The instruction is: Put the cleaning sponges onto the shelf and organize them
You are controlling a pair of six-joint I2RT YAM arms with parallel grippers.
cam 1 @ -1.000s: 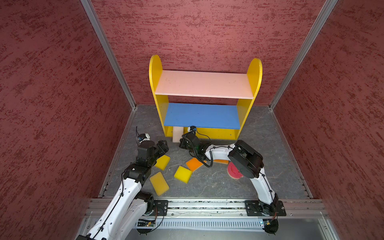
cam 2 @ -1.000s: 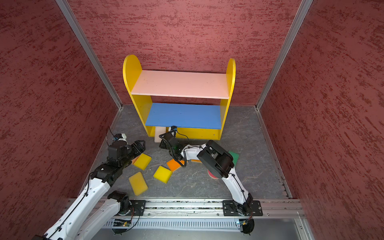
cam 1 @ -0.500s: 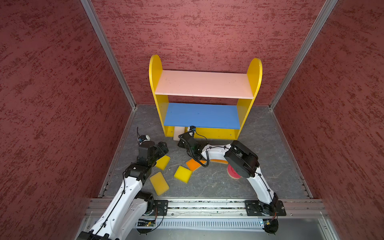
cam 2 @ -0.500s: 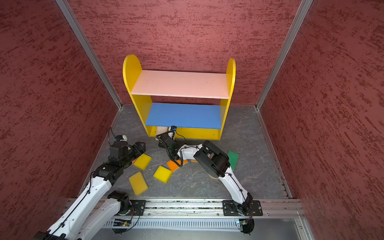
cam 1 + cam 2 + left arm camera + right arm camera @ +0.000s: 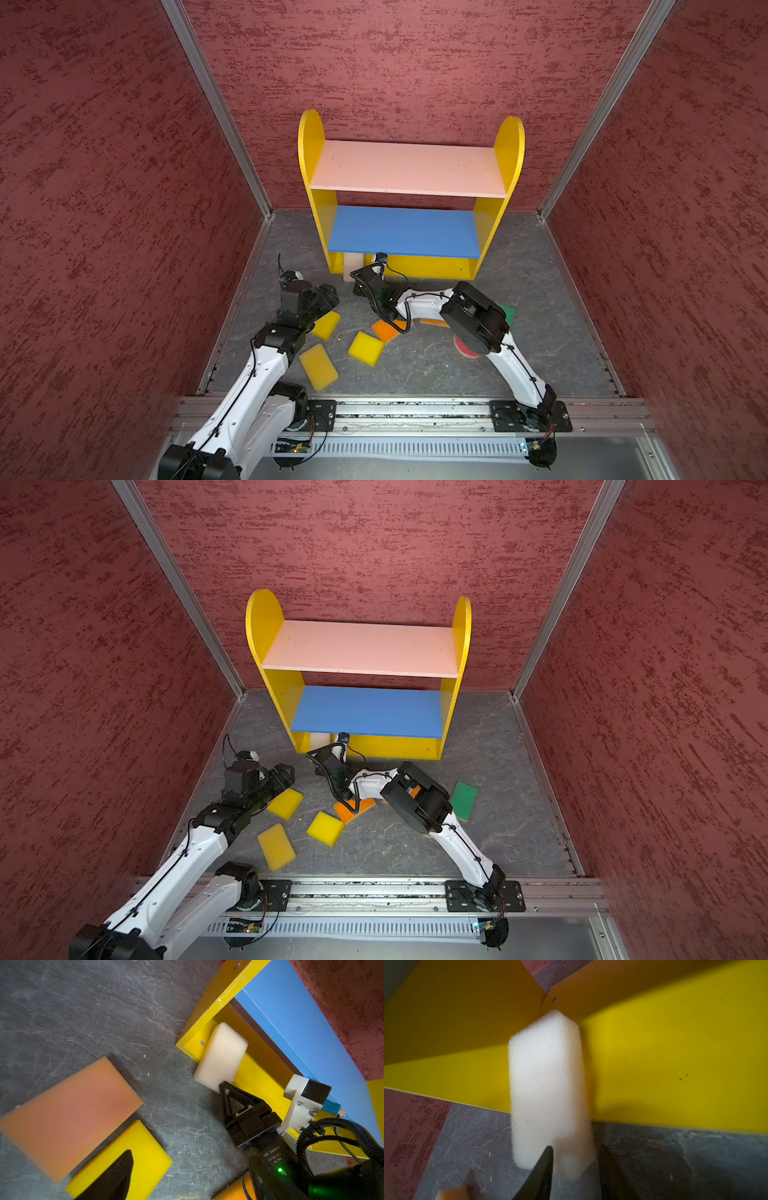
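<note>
Floor (image 5: 675,1157): right fingers (image 5: 542,1178) half-open astride sponge (image 5: 546,1084)

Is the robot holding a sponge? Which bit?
Can't tell for sure. The right hand sits around the near end of the cream sponge. The left hand holds nothing.

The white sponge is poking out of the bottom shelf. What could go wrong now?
1. The cream sponge lies flat on its broad side, half past the front of the yellow bottom board. When the right gripper backs its jaws away, the sponge could slide out.
2. The right arm lies low over the orange sponge, so pulling back might drag it.
</note>
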